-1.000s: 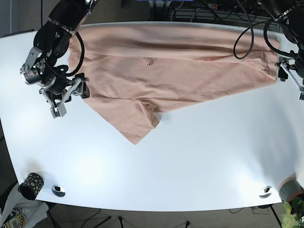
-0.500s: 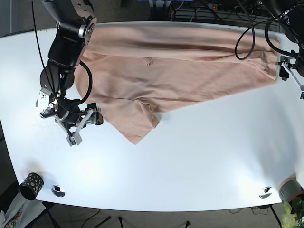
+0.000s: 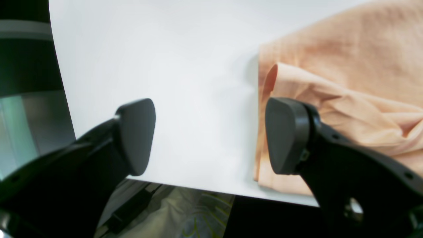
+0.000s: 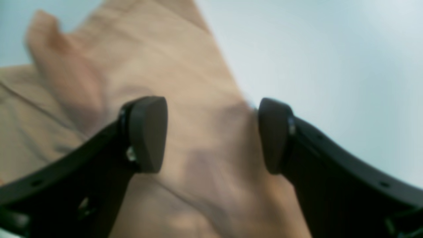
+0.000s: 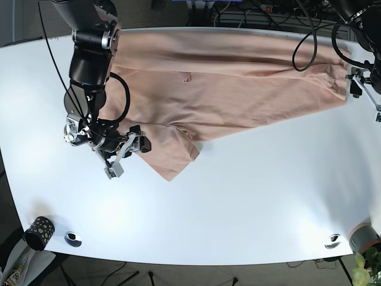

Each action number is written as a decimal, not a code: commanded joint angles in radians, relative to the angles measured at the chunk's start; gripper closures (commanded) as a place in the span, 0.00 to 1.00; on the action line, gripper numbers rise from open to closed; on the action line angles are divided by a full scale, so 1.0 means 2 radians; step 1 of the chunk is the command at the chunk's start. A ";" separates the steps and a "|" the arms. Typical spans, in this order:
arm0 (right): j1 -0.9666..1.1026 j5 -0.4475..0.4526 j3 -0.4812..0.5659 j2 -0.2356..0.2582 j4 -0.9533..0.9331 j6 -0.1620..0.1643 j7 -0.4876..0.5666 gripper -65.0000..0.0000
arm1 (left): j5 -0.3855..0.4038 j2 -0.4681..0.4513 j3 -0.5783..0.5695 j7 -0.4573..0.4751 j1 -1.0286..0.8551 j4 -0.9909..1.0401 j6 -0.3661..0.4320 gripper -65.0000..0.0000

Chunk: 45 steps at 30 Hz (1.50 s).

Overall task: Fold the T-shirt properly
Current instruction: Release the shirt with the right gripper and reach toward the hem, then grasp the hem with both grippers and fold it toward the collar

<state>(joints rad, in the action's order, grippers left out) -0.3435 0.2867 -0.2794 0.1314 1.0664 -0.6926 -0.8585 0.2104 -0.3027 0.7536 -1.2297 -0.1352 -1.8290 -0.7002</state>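
The peach T-shirt [image 5: 226,89] lies spread across the back of the white table [image 5: 238,202], with one flap pointing toward the front at the left. My right gripper [image 5: 128,156] hovers at that flap's left edge. In the right wrist view it [image 4: 211,135] is open, and the blurred cloth [image 4: 185,99] lies below and between the two fingers. My left gripper [image 5: 366,98] sits at the shirt's far right end. In the left wrist view it [image 3: 211,135] is open over bare table, with a folded shirt corner [image 3: 347,82] beside its right finger [image 3: 287,135].
A dotted black cup [image 5: 38,232] stands at the front left corner beside a round metal fitting [image 5: 73,239]. Another fitting [image 5: 333,241] and a plant [image 5: 366,265] are at the front right. The table edge [image 3: 198,186] runs just below the left gripper.
The right arm swung down and then right, bringing its open gripper from the table's left side to the shirt's front flap. The left arm barely moved.
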 commanded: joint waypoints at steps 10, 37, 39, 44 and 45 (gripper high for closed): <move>-0.010 -0.006 0.000 -0.012 0.007 -0.003 0.005 0.62 | 0.002 -0.009 0.002 0.007 0.005 -0.007 0.001 0.26; 0.061 -0.002 0.000 -0.009 0.329 -0.003 -0.100 1.00 | -0.011 0.053 -0.047 0.008 0.158 0.175 0.001 0.10; 0.065 -0.002 0.000 -0.009 0.349 -0.003 -0.112 1.00 | -0.011 0.054 -0.060 0.008 0.167 0.198 0.001 0.10; 0.066 -0.002 -0.002 -0.009 0.386 -0.003 -0.144 1.00 | -0.010 0.054 -0.103 0.009 0.185 0.231 0.001 0.10; 0.067 -0.002 -0.002 -0.009 0.390 -0.003 -0.147 1.00 | -0.010 0.055 -0.108 0.010 0.185 0.231 0.001 0.10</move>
<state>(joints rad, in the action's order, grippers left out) -0.1894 0.2699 -0.2783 0.1059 1.8084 -0.6998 -1.1614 0.1802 -0.1764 0.5522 -1.2263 0.2111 -1.3510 -0.6971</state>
